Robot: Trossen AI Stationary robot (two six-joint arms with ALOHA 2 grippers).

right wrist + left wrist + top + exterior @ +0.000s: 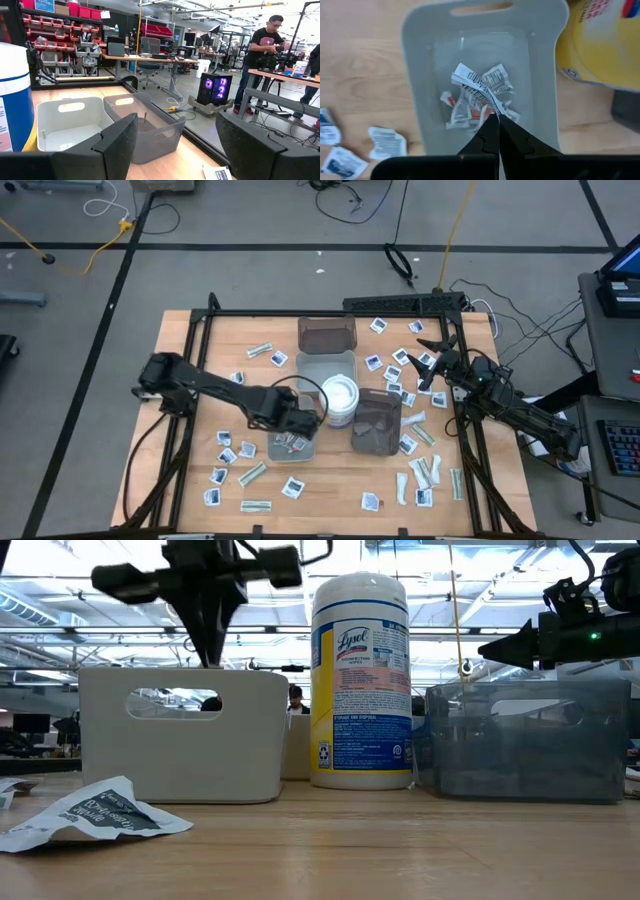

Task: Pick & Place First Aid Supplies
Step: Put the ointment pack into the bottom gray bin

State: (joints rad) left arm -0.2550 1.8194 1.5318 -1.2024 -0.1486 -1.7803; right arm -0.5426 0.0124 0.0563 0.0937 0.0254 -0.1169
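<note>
Small white printed packets (392,373) and pale strips (252,474) lie scattered flat on the wooden table. My left gripper (301,423) hangs over the near light grey tray (272,451), shut on one white printed packet (477,89). Several more packets (462,107) lie on that tray's floor. In the low view the left gripper (211,652) points down just above the tray's rim (180,673). My right gripper (434,358) is open and hovers over the packets at the table's right far side, touching nothing. My left gripper pinches the white printed packet by one end (492,111) between its two fingers (487,135), coming from above and pointing down. The packet reaches down from the fingertips into the tray. I cannot tell whether its free end (460,72) touches the packets beneath.
A white round wipes tub (339,398) stands in the middle, with a dark tray (377,423) to its right. A second light tray (325,367) and another dark tray (327,332) sit farther back. A crumpled packet (90,815) lies near the front edge. A person (265,50) stands in the room.
</note>
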